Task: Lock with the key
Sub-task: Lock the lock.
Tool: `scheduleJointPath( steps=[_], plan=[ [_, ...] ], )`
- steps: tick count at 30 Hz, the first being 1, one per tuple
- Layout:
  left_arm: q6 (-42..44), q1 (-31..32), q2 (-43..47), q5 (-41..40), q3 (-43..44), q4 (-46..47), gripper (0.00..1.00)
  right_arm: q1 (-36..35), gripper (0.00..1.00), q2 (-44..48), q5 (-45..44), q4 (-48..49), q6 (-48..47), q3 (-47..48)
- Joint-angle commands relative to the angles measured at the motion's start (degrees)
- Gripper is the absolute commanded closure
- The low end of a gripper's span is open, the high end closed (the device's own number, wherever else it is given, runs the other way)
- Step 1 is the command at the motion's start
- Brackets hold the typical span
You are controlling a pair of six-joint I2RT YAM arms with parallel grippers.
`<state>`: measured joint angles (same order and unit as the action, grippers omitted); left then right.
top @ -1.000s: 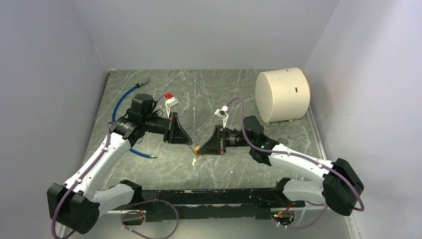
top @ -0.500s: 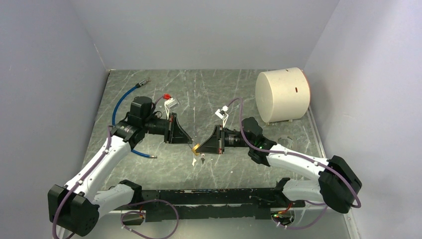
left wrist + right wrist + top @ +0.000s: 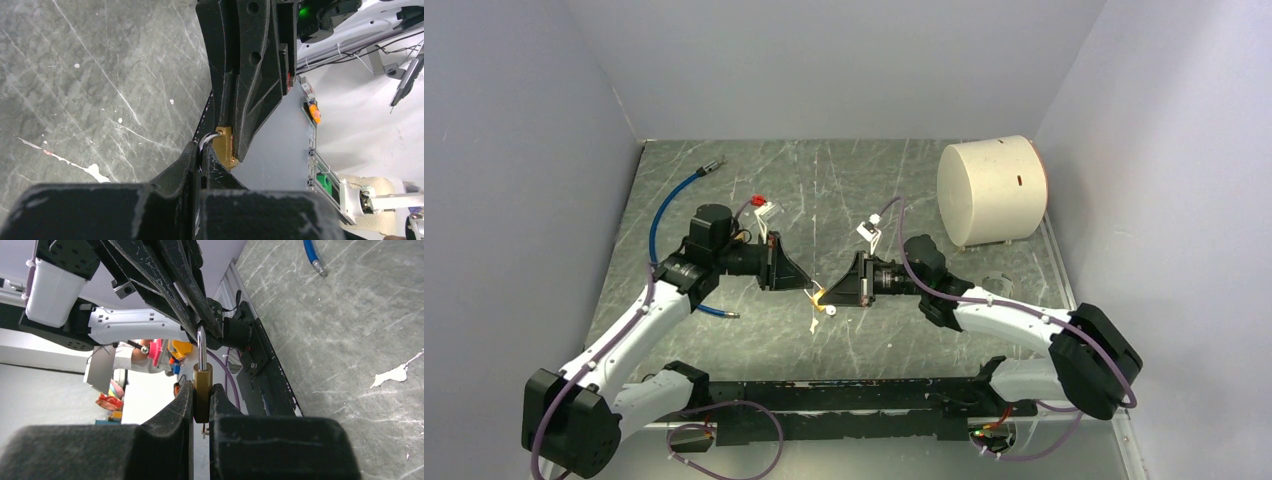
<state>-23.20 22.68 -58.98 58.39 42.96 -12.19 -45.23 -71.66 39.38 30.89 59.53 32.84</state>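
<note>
Two end effectors are seen meeting tip to tip at the middle of the frame in the top external view, over the grey counter. The left end effector is reached in from the left of the frame and the right end effector from the right. A brass padlock is carried between them. A white flake is seen on the counter just below the padlock. A white drum is laid on its side at the upper right, and a blue cable is curved along the upper left, both well apart from the padlock.

From the left wrist, the left end effector is shown at the bottom of the frame, clenched on the silver shackle. The brass body is seen just beyond the fingertips, at the centre of the frame. It is partly covered by the right end effector, which reaches down from the top.

From the right wrist, the right end effector is shown at the bottom centre, clamped on the brass body from both sides. The shackle is pointed straight up the frame and is pinched at its top by the left end effector. The blue cable is seen at the upper right corner, and the white flake at the right edge.
</note>
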Motion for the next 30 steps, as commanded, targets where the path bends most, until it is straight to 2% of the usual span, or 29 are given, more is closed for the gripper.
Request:
scheduleJointPath(
  steps=[1,9,15,22,30],
  plan=[
    [-3.81,4.23,1.32,6.45,-1.48,0.64,0.98,2.56,1.0,-0.94,-9.22,12.68,3.58,0.74],
    [-7.91,5.68,1.48,6.18,-3.44,4.75,0.97,2.78,1.0,-2.24,-8.49,11.41,3.84,1.25],
    [-20.12,6.63,6.26,5.22,-12.86,21.55,0.97,2.77,1.0,-3.21,-8.09,9.34,3.31,2.08],
    [-18.5,6.83,8.24,4.49,-12.68,17.85,0.97,2.74,1.0,-4.98,-7.38,10.65,4.43,2.0],
    [-22.6,7.29,8.07,4.46,-15.01,24.27,0.98,2.77,1.0,-5.98,-8.41,6.64,3.97,3.73]
  ],
)
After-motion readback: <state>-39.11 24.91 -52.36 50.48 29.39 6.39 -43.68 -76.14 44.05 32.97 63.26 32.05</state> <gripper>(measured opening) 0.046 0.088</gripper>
